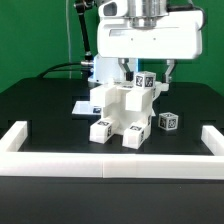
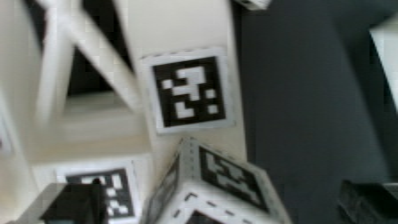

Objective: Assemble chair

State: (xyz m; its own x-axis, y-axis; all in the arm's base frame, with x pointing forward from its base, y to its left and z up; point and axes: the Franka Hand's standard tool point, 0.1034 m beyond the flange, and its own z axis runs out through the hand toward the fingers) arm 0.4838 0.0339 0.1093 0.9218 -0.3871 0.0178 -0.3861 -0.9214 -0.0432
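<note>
The partly built white chair (image 1: pixel 124 112) stands in the middle of the black table, blocky pieces stacked, with marker tags on its front feet and top. Its topmost tagged piece (image 1: pixel 145 83) rises between the fingers of my gripper (image 1: pixel 148 72), which hangs right above it. The fingers stand wide apart on either side, open, with a gap to the piece. A loose small tagged cube-like part (image 1: pixel 167 121) lies just off the chair toward the exterior view's right. In the blurred wrist view, a tagged white face (image 2: pixel 192 92) and a tagged corner (image 2: pixel 222 180) fill the frame between the dark fingertips (image 2: pixel 71 205).
A low white border rail (image 1: pixel 100 160) runs along the front and up both sides of the table. The flat marker board (image 1: pixel 82 105) lies behind the chair toward the exterior view's left. Black cables hang at the back left.
</note>
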